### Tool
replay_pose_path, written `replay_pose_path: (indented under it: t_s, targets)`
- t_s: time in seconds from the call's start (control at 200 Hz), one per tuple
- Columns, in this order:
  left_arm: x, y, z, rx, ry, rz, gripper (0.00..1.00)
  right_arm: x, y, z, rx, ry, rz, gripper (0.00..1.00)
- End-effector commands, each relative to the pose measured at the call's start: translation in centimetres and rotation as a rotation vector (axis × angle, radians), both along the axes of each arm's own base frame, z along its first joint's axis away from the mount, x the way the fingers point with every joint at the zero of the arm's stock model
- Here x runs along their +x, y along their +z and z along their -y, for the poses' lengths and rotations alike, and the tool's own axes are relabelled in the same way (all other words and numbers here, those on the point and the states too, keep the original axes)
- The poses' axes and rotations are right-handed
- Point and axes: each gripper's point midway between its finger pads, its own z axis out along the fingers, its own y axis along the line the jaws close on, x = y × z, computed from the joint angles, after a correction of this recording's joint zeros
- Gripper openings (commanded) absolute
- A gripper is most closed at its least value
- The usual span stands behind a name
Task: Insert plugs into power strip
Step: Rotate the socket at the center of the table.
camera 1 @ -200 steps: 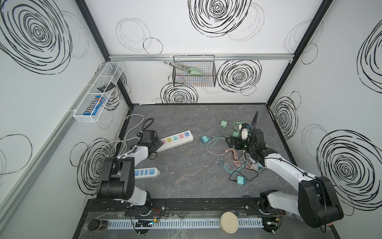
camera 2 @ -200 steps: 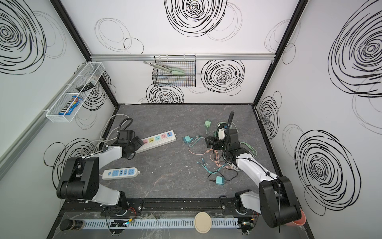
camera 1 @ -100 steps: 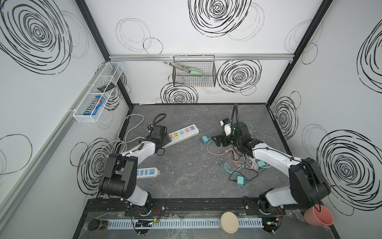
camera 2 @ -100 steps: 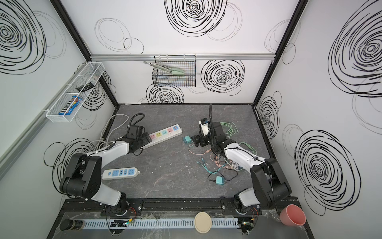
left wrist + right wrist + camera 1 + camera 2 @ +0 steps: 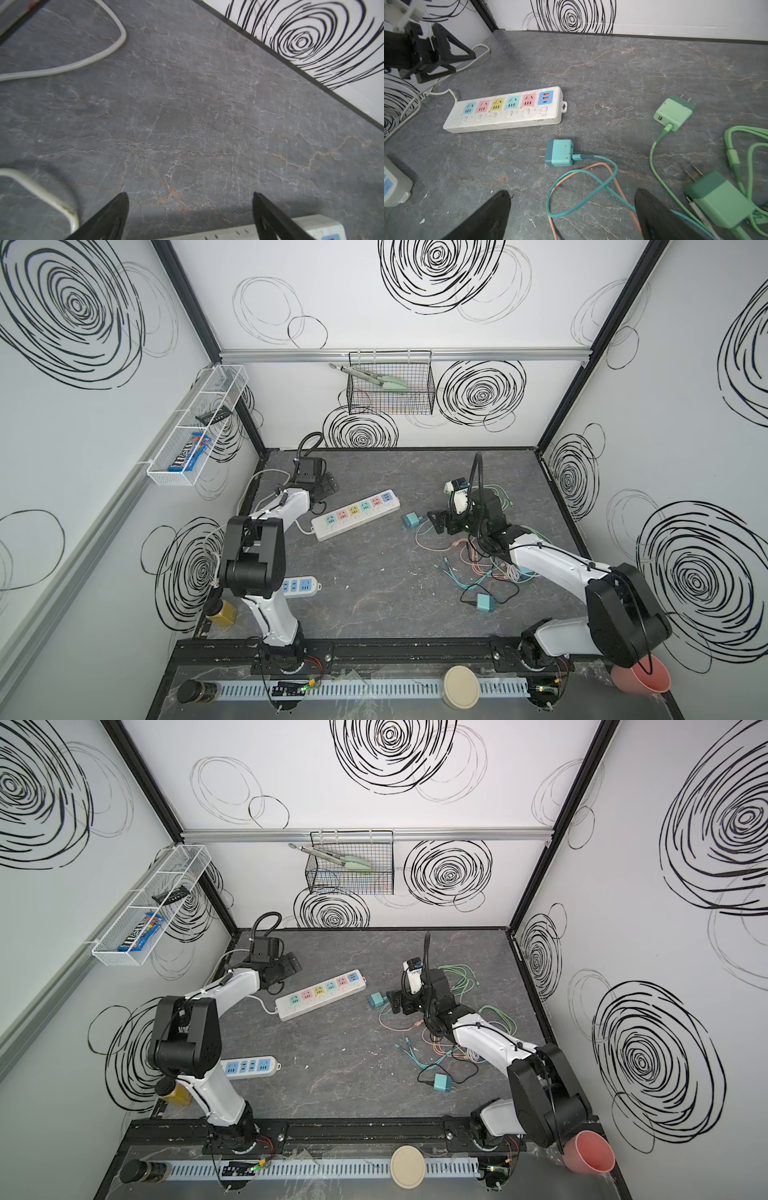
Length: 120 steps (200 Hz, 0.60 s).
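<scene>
Power strips: 2, long pastel strip [image 5: 355, 515] and short blue strip [image 5: 300, 585] | Plugs: 4, far teal plug [image 5: 411, 519], near teal plug [image 5: 485, 602], pale mint plug [image 5: 673, 114], deeper mint plug [image 5: 718, 205] | Wall baskets: 2, white basket [image 5: 172, 477], black basket [image 5: 390, 402] | Pink cup [image 5: 642, 676]: 1

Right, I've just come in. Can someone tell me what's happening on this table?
No plug is in the multicoloured power strip yet; every socket is empty. The right gripper hovers open just behind a teal plug that lies on the table, prongs pointing roughly towards the strip. The left gripper, also open and empty, is near the strip. Nothing is held.
</scene>
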Motion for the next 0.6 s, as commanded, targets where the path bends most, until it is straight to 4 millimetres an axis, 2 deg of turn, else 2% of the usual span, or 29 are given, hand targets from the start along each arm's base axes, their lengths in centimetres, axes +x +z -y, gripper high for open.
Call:
replay_pose_path:
  t_s: [0.0,0.095,0.285,0.595]
  targets:
    - [1.2,-0.3,2.1,-0.037,-0.120,-0.019,0.96,-0.3,0.6,2.1,-0.010,-0.101,0.009,0.97]
    - [2.0,-1.4,3.7,-0.050,-0.185,-0.046,0.96,-0.7,0.6,3.4,-0.009,-0.156,0.021,0.97]
    - [3.4,-2.9,8.2,-0.021,-0.334,-0.086,0.96,-1.2,1.1,5.1,0.003,-0.199,0.063,0.97]
    - [2.9,-5.3,16.2,-0.018,-0.530,-0.147,0.96,-1.6,1.6,7.2,0.004,-0.261,0.065,0.97]
